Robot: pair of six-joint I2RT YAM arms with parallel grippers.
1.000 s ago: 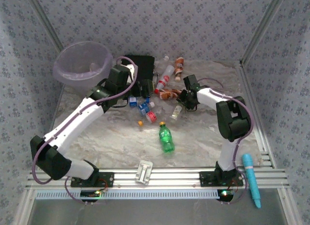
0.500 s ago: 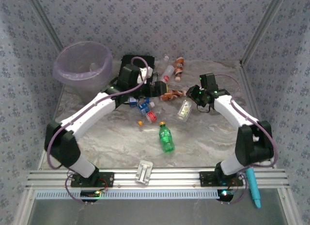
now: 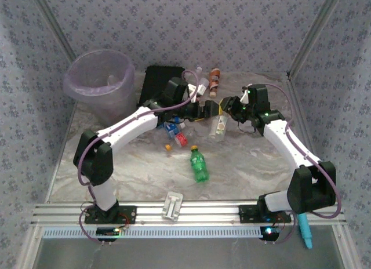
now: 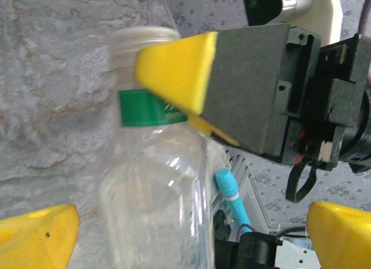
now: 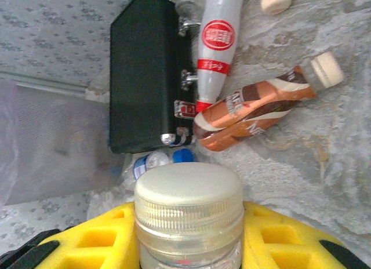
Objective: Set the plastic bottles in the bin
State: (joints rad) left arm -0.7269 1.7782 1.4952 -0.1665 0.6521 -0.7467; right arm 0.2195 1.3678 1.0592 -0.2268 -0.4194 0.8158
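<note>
At 10 o'clock on the table [image 3: 145, 176] stands the bin [image 3: 98, 77], upright. One small pale shape shows through its wall; I cannot tell what it is. I judge the task to be at an early stage, since most of the plastic bottles lie outside the bin:

- The green bottle [image 3: 199, 164] lies near table centre.
- A blue-and-red cluster [image 3: 174, 131] lies at 11 o'clock from the green bottle.
- A white-and-red bottle [image 3: 200, 89] lies at the far edge beside the black case [image 3: 157, 80].

The right gripper [image 5: 188, 240] is clamped on the neck of a clear bottle [image 5: 188, 205], just under its cap. This bottle is at 1 o'clock from table centre, well apart from the bin. The left gripper [image 4: 188, 234] has its fingers apart, one either side of the bottle's body. I judge this to be a hand-over not yet completed.

Differences between views:

- The top view gives the bin position and the bottles left to move, but it is too small to show either grip in detail.
- The left wrist view shows the gap between the left fingers and the bottle's green label band.
- The right wrist view shows the clamp at the cap, and a brown bottle [image 5: 261, 101] lying close by the case.
</note>
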